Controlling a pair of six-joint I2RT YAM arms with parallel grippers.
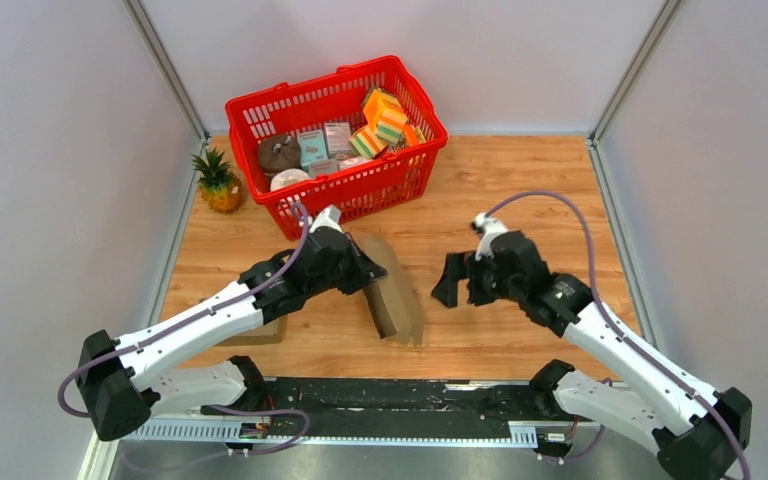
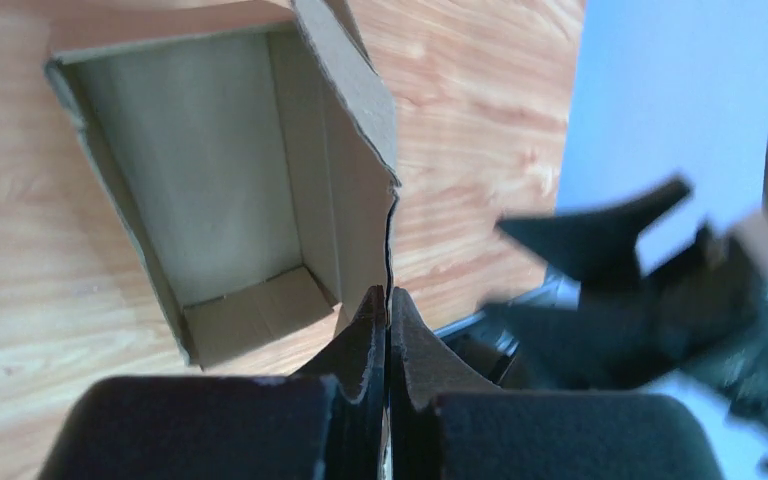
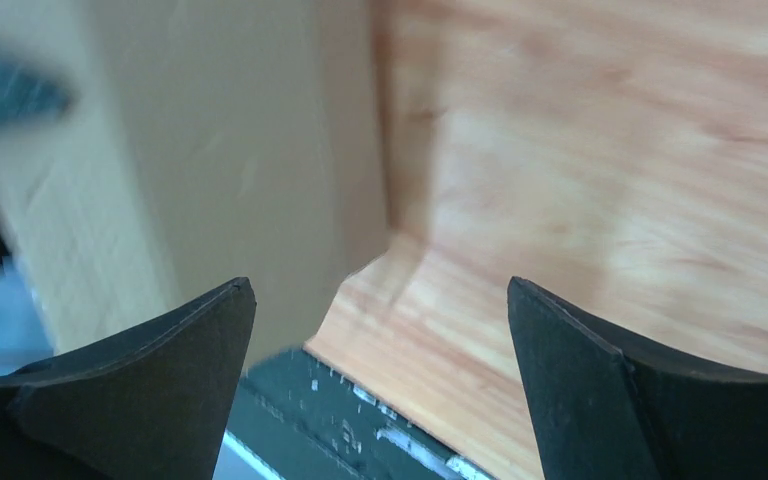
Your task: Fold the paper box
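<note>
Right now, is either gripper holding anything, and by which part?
The left gripper pinches the brown cardboard box by its side wall's edge; the open right gripper holds nothing.

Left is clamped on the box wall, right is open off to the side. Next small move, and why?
Probably ease the right gripper toward the cardboard box and its free side to take a flap. The left gripper is shut on one wall edge, steadying the box, while the right's jaws stand wide, empty and apart from it.

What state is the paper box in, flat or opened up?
Opened up: paper box shows standing walls around an empty interior.
</note>
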